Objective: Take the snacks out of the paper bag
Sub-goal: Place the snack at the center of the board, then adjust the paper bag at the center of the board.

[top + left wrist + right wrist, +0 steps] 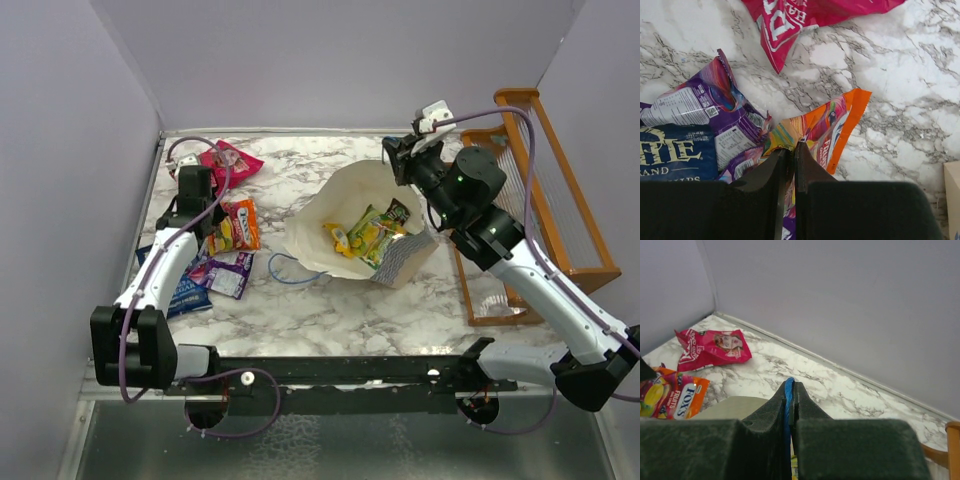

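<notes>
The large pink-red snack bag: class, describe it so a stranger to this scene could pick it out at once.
Find the marble table and look to its far left corner. The pink-red bag lies flat there, apart from the others. Unlike the orange packet, purple packets and dark blue bag heaped nearer the front edge, it is pink-red with white lettering.

Robot lab test cell: marble-patterned table, plain lilac partition walls, left arm, right arm.

High behind me, one camera overlooks the whole table; my left wrist camera looks down close, my right looks level across. All share the pink bag.
</notes>
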Available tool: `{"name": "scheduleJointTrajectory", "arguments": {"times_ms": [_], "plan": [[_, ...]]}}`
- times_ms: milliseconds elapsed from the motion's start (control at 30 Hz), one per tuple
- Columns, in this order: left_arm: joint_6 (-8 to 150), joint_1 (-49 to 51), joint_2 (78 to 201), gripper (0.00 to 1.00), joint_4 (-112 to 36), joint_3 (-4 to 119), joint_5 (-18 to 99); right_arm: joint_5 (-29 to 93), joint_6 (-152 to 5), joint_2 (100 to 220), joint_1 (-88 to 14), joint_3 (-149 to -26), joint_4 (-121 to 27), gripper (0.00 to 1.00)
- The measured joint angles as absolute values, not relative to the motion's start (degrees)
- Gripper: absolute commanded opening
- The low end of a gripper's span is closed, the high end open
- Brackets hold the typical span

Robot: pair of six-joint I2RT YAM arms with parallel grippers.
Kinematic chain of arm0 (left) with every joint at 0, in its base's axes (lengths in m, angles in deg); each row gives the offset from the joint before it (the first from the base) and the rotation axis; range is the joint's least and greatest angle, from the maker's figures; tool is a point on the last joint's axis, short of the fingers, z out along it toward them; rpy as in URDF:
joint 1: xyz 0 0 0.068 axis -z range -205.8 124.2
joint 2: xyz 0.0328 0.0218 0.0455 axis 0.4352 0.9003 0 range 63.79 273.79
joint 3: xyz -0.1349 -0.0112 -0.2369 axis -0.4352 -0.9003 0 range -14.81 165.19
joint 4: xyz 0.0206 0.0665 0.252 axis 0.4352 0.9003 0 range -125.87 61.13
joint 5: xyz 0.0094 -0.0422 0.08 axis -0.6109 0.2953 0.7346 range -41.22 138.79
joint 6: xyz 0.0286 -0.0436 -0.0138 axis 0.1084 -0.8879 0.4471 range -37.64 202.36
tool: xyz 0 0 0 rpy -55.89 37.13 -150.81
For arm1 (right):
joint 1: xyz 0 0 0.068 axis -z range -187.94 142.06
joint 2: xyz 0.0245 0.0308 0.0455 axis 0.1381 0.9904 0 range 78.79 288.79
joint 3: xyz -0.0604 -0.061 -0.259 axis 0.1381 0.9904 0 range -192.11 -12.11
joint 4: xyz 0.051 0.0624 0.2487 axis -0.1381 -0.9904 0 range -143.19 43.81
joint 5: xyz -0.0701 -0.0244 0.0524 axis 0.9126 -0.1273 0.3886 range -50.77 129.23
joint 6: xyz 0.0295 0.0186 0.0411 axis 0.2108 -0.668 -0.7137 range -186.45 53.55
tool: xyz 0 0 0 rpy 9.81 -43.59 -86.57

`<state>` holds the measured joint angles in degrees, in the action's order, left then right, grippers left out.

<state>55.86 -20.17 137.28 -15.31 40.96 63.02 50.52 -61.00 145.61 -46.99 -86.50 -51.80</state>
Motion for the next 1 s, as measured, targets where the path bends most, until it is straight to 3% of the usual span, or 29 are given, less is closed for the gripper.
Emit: {"name": "scheduleJointTrajectory", "arguments": {"times_ms": [200,333,467,633,1000], "plan": [[52.25,-26.6,142.38,0.02,-18.7,41.0,55.48,42.33,-60.04,148.41,-46.99,-88.49,-50.53,0.02],[51.51,-28.43,143.62,0.35,-19.29,40.13,51.66,35.64,-58.59,151.25,-46.99,-91.05,-50.42,0.02],[51.7,-28.83,141.63,0.55,-20.34,37.68,49.63,26.44,-55.25,153.48,-46.99,-93.58,-51.05,0.02],[53.45,-28.83,135.73,0.62,-20.41,36.3,46.79,14.74,-49.74,156.06,-46.99,-98.41,-56.21,0.02],[53.3,-28.39,119.38,0.63,-19.9,40.41,32.84,4.49,-48.78,156.02,-46.99,-95.22,-56.67,0.02]]}}
